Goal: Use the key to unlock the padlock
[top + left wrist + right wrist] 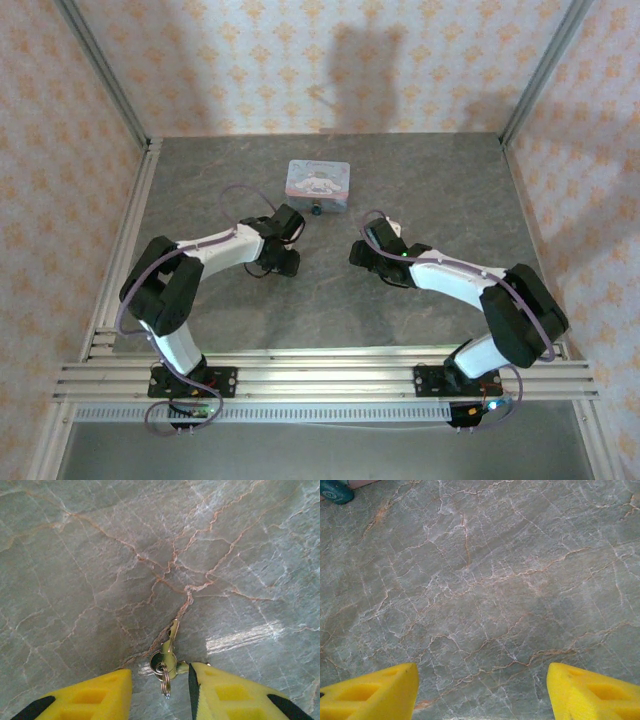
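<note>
Two end effectors to cover, nearest first. Left end effector (159, 682) spread, fingers either side of the ring end of the key (170, 647), flat on the marbled table (75, 555) with blade pointing away. To do this pickup well: lower squarely, centre on the key's bow rather than the loose ring, close gently, and expect so thin a piece to slip or pivot on the stone. Right end effector (482, 680) spread wide too, holding nothing, hovering over bare table. Farther out, padlock (315, 210), small and dark teal, on the table just beside the near edge of the pastel tin (318, 180); touching or not, cannot tell. Probably no obstacle on the way there, only the tin crowding the lock from behind.
</note>
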